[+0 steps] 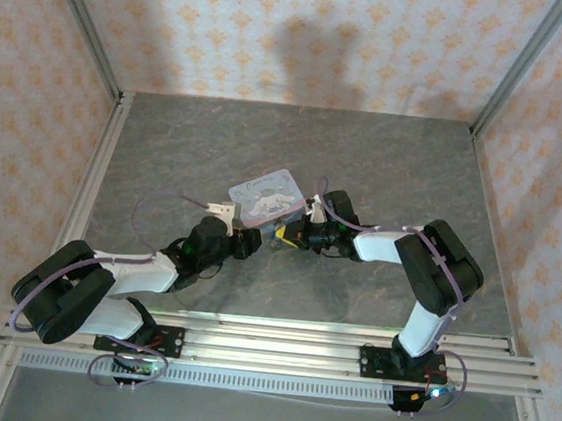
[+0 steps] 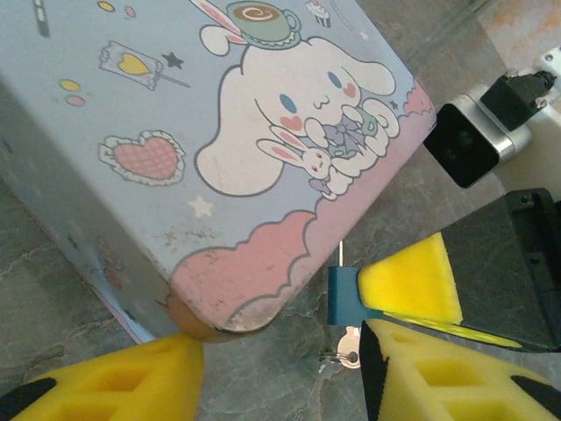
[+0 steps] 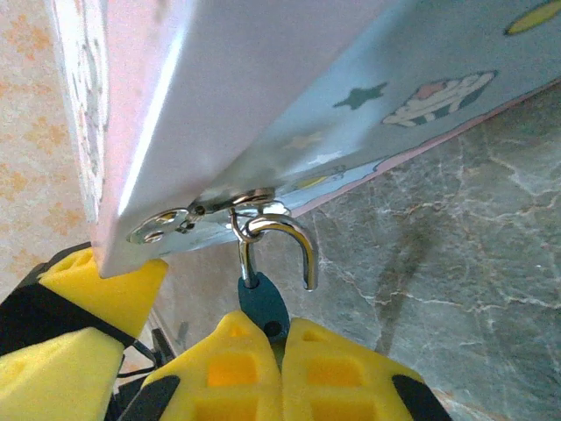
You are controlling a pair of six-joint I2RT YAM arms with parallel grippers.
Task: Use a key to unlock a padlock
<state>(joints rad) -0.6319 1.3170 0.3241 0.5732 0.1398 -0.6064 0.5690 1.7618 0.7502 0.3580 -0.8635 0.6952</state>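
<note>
The padlock is a tiny teal body whose silver shackle stands sprung open, its short end free, still hooked through the tin's hasp. My right gripper is shut on the padlock body. In the left wrist view the padlock hangs beside the tin's pink corner, and the small silver key sticks out of its underside. My left gripper is open; its right finger lies right beside the key head. From above, both grippers meet at the tin's near edge.
The pale blue-and-pink cartoon tin box sits mid-table, lying flat. Aluminium rails run along the front edge. Patterned walls enclose the grey table, which has open room behind and to both sides.
</note>
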